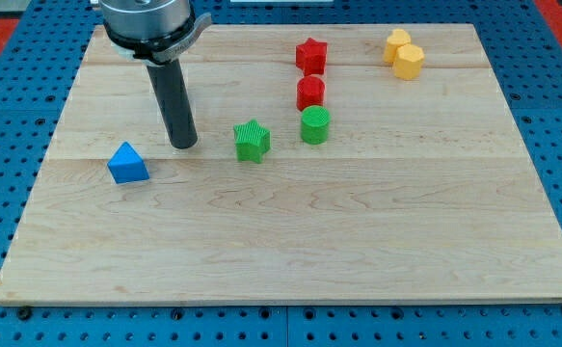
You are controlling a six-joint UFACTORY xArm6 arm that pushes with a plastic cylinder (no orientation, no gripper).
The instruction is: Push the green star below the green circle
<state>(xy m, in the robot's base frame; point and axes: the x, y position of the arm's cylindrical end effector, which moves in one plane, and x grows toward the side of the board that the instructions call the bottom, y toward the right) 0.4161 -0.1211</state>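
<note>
The green star (252, 141) lies on the wooden board (290, 241), left of centre. The green circle (314, 125) stands just to its right and slightly higher in the view, a small gap between them. My tip (184, 145) rests on the board to the left of the green star, about a block's width of bare wood between them. The tip touches no block.
A blue triangle (127, 164) lies left of and below the tip. A red circle (310, 93) stands directly above the green circle, with a red star (310, 56) above it. Two yellow blocks (403, 54) sit at the top right.
</note>
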